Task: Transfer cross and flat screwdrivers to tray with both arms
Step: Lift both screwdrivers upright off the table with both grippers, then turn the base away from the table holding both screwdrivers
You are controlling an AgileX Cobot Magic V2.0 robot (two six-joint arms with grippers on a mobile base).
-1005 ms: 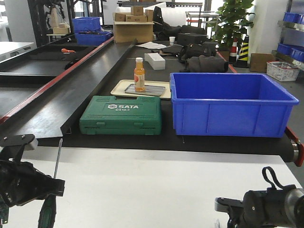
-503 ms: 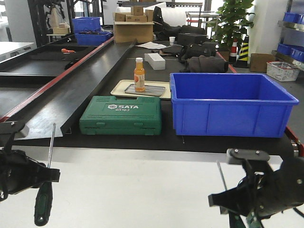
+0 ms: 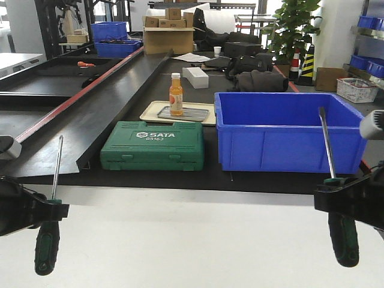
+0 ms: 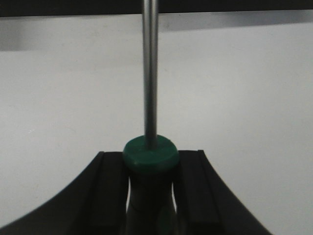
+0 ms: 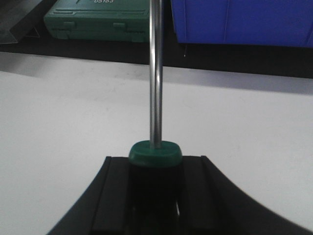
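Both arms are busy here: my left end effector (image 4: 149,196) is pinching one screwdriver (image 3: 47,246) at the top of its black-and-green handle, shaft pointing up, over the white tabletop (image 3: 180,240) front-left of the green tool case (image 3: 152,146). My right end effector (image 5: 155,193) is clamping the other screwdriver (image 3: 343,240) the same way, front-right of that case. The grey tray (image 3: 197,113) is sitting just behind the case, with an orange bottle (image 3: 176,95) standing on it.

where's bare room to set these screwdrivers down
The white table between left hand and right hand is bare. Crowded beyond: the green SATA case beside the blue bin; an orange bottle stands on the grey tray, leaving its right part free.
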